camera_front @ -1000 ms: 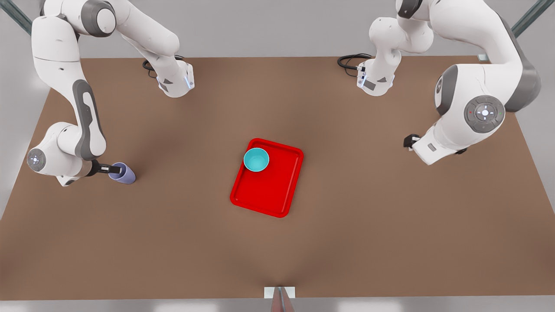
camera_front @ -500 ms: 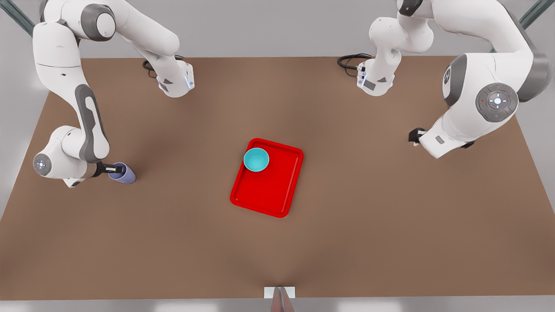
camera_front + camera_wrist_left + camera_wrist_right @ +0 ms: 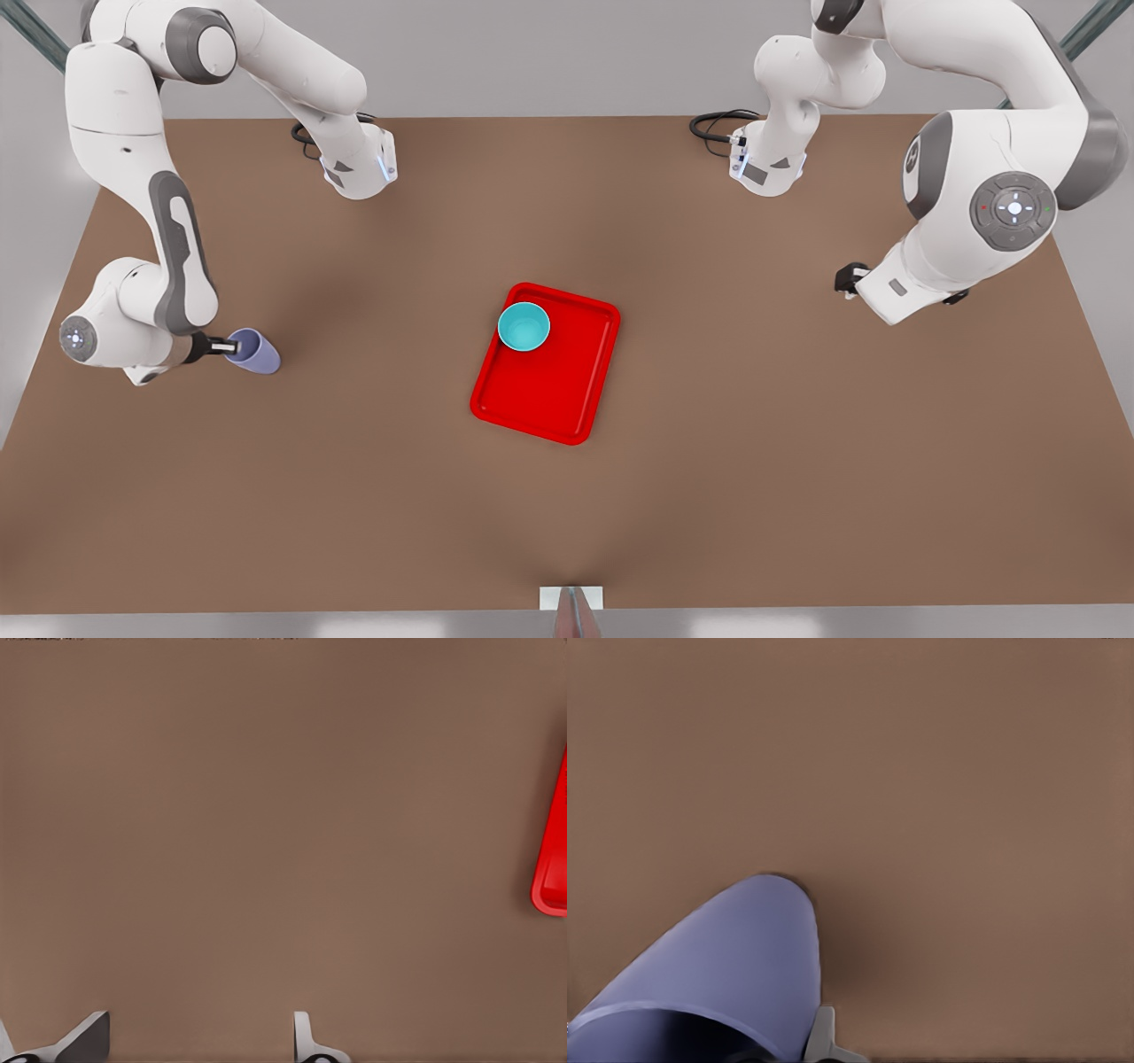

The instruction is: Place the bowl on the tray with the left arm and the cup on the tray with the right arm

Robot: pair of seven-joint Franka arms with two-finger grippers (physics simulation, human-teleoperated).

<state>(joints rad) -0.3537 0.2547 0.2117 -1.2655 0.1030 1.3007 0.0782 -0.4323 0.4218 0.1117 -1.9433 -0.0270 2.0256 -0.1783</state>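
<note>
The bowl [image 3: 524,326] fills the far-left corner of the tray [image 3: 567,390]; the tray's near and right parts lie bare. Open table [image 3: 372,461] stretches between the tray and the cup [image 3: 253,352] at the front view's left, with nothing standing in that lane (the tray's raised rim is the one edge to clear). The right gripper [image 3: 226,347] sits at the cup's rim; the left gripper [image 3: 842,282] hangs well right of the tray, fingers spread.

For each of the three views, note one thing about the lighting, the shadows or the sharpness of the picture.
Front view: even, soft light; faint dark smudges on the table, and the bowl on the tray casts hardly any shadow. Left wrist view: flat brown table, slightly soft; the open left hand casts no clear shadow. Right wrist view: the cup in the right hand looms close with a blurred dark shadow beside it.
</note>
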